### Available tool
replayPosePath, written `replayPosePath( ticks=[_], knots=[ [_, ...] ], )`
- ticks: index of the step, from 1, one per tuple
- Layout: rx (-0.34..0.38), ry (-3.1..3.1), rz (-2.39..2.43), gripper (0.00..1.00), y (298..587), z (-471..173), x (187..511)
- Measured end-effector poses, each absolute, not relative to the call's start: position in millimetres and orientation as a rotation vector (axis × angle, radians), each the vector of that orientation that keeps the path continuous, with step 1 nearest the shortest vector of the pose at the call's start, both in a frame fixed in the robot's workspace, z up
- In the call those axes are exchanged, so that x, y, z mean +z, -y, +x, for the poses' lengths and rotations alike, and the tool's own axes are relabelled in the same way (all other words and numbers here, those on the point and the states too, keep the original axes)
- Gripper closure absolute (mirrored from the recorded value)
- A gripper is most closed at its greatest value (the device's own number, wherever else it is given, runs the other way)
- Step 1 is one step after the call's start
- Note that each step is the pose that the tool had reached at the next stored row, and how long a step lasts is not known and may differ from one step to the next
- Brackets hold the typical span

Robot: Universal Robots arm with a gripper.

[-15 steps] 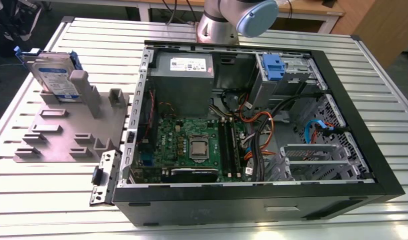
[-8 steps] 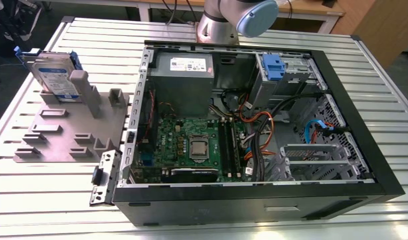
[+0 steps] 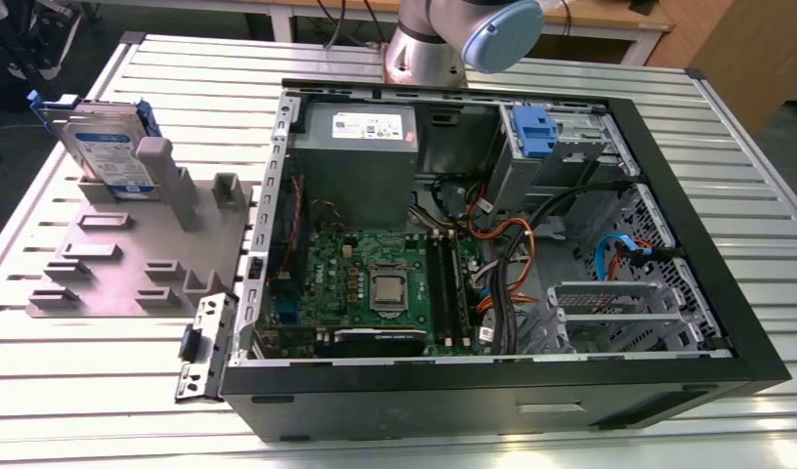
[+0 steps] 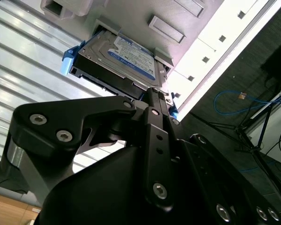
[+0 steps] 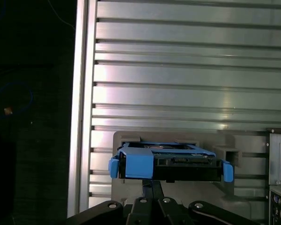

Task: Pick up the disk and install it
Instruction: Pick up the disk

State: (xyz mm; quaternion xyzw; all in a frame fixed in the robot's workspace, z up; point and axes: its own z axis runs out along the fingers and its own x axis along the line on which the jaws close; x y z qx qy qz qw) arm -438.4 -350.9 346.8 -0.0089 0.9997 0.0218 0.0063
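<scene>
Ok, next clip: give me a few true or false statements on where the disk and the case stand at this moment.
1. The disk stands on edge in the grey fixture. True.
2. The disk is already seated in a drive bay inside the computer case. False: it sits outside the case, on the exterior view's left.
3. The computer case lies with its side open and the motherboard exposed. True.
4. The carrier frame around the disk is red. False: it is blue.
</scene>
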Motion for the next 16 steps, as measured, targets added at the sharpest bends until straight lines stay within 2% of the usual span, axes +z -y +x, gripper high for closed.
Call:
replayPosePath(
  ticks=[16],
  knots=[
    [0.069, -3.126, -0.17, 0.89, 350.9, -438.4, 346.8]
  ],
)
